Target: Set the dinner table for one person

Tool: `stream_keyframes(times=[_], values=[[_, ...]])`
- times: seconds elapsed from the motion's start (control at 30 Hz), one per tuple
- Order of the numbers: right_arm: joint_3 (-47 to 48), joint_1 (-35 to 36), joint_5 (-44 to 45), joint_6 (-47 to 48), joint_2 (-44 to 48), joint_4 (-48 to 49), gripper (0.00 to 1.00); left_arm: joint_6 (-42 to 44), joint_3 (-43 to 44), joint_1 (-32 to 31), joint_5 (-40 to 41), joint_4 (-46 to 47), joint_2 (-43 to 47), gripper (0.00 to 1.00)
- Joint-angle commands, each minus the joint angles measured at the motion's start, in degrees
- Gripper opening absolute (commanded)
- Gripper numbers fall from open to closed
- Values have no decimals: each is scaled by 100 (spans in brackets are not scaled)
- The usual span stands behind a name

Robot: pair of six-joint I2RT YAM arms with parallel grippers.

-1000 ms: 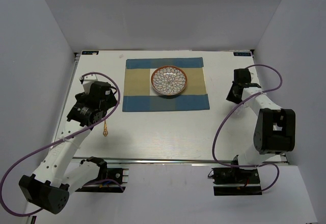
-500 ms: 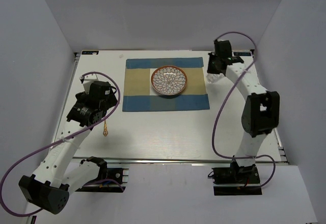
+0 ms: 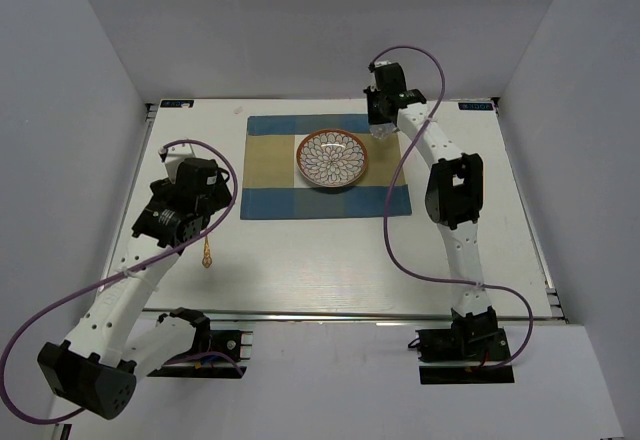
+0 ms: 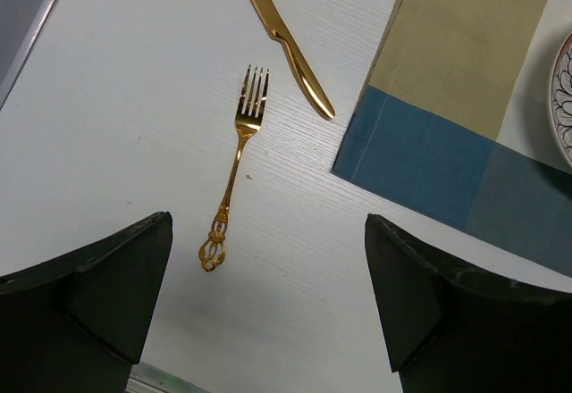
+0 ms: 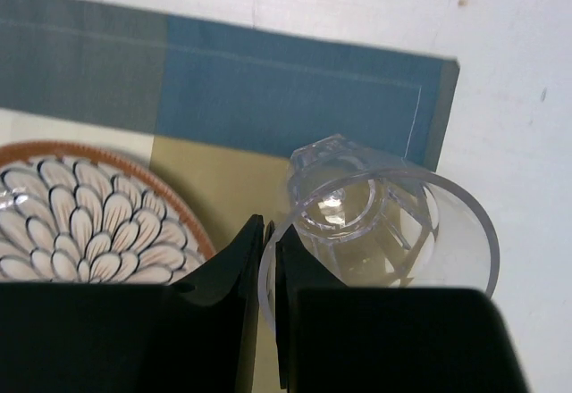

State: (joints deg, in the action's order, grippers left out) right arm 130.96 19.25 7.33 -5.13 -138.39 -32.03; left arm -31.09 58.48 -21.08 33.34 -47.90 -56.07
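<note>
Right gripper (image 5: pixel 268 243): jaws are clamped on the near rim of a clear glass (image 5: pixel 375 223), one finger inside the wall and one outside, with the glass hanging ahead of the fingertips, mouth towards the wrist camera. Beneath the jaws lies the far right corner of the striped placemat (image 5: pixel 295 89); the patterned plate (image 5: pixel 80 223) sits just to the left of the jaws, apart from the glass. I cannot tell whether the glass base touches the cloth. Left gripper (image 4: pixel 268 232): jaws wide apart and empty, hovering above the dinner table (image 4: pixel 107 98), whose bare white top spreads under both fingers. A gold fork (image 4: pixel 234 170) lies between and ahead of them, a gold knife (image 4: pixel 286 40) farther ahead beside the placemat edge. Assessment: the step in hand is placing the glass. I recommend lowering it straight, keeping the base level and away from the plate rim, landing the whole base on one surface and not across the cloth edge, then parting the jaws only once it stands.
</note>
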Motion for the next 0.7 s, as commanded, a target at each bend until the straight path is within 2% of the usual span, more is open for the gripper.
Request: stream_keyframes(times=[0.0, 0.13, 0.3, 0.47, 0.53, 0.57, 0.6, 0.63, 0.67], values=[[545, -79, 102, 345, -109, 311, 0, 50, -3, 25, -56, 62, -44, 98], [290, -96, 66, 416, -188, 698, 0, 51, -12, 25, -47, 88, -61, 98], [589, -114, 76, 486, -461, 785, 0, 68, -12, 25, -65, 79, -114, 98], [554, -105, -12, 460, -426, 900, 10, 95, -29, 25, -100, 114, -149, 98], [545, -96, -21, 451, -435, 927, 33, 103, -29, 25, -100, 114, -158, 98], [554, -105, -4, 451, -426, 935, 48, 103, -29, 25, -100, 114, -158, 98], [563, -105, -21, 425, -417, 944, 76, 103, -38, 25, -100, 105, -158, 98], [580, -105, -21, 407, -391, 944, 89, 103, -38, 25, -109, 123, -167, 98], [615, -88, -13, 372, -365, 953, 89, 103, -38, 25, -109, 123, -167, 98]])
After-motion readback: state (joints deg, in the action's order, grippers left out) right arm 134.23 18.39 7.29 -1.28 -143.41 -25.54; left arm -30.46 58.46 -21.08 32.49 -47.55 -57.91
